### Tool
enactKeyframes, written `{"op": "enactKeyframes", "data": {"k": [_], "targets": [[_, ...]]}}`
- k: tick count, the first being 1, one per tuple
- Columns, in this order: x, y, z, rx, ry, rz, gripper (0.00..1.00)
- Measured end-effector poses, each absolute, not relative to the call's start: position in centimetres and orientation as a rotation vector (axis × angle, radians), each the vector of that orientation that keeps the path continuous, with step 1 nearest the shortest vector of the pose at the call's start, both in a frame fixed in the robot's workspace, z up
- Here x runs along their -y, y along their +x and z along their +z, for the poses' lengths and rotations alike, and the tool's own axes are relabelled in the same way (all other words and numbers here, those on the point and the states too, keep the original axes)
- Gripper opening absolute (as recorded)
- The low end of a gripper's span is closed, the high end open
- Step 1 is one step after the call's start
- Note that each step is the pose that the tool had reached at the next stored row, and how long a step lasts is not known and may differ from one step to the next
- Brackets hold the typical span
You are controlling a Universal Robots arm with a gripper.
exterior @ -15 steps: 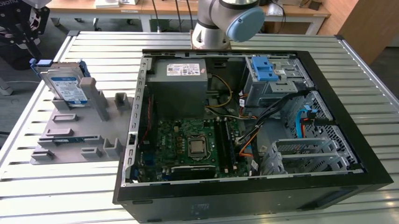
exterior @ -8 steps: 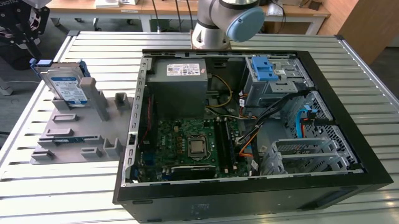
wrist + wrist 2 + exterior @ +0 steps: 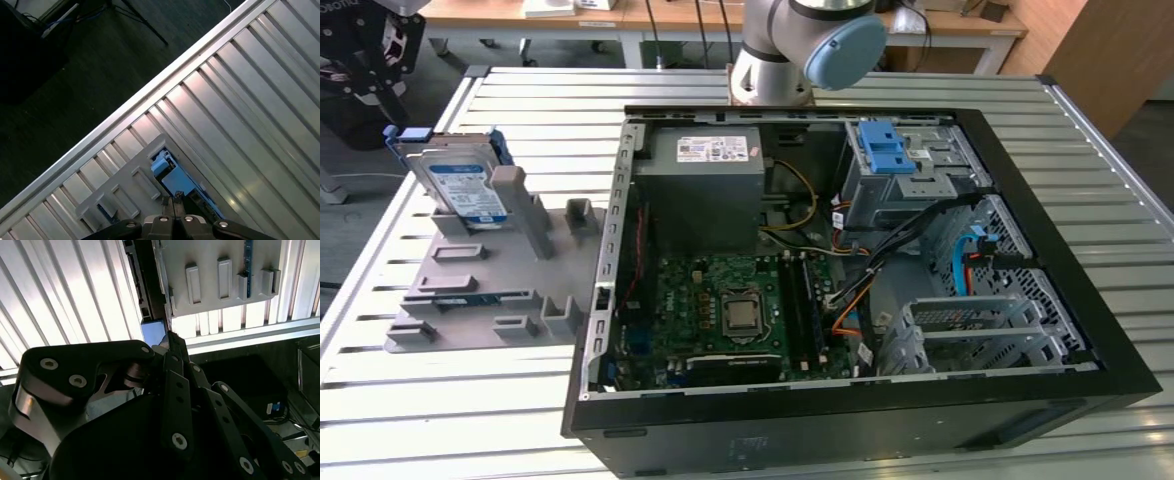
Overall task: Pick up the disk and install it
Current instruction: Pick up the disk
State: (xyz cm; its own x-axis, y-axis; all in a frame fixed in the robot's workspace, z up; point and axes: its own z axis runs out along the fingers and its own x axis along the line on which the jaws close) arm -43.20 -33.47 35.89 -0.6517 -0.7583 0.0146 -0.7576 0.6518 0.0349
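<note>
The arm's (image 3: 794,45) grey and blue joint stands at twelve o'clock in the exterior view, behind the open computer case (image 3: 1067,300). The gripper (image 3: 371,85) hangs at about ten o'clock, over the far corner of the slatted metal table (image 3: 400,420), pointing down.

In the first wrist view its fingertips (image 3: 171,205) meet, so the jaws are together with nothing between them. They hover above the disk (image 3: 172,179) without touching it.

The disk (image 3: 463,180) stands on edge in the grey holder (image 3: 480,290), leaning back slightly, at nine to ten o'clock of the case. Its blue-and-white label faces outward and its blue rail is on top.

Inside the case, the blue-latched drive cage (image 3: 887,150) sits at one o'clock, beside the grey power-supply box (image 3: 707,190).
</note>
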Motion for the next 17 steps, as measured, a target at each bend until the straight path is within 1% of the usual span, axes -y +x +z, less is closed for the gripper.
{"op": "enactKeyframes", "data": {"k": [17], "targets": [[33.47,-43.2,35.69,2.61,1.707,-0.026,0.11]]}}
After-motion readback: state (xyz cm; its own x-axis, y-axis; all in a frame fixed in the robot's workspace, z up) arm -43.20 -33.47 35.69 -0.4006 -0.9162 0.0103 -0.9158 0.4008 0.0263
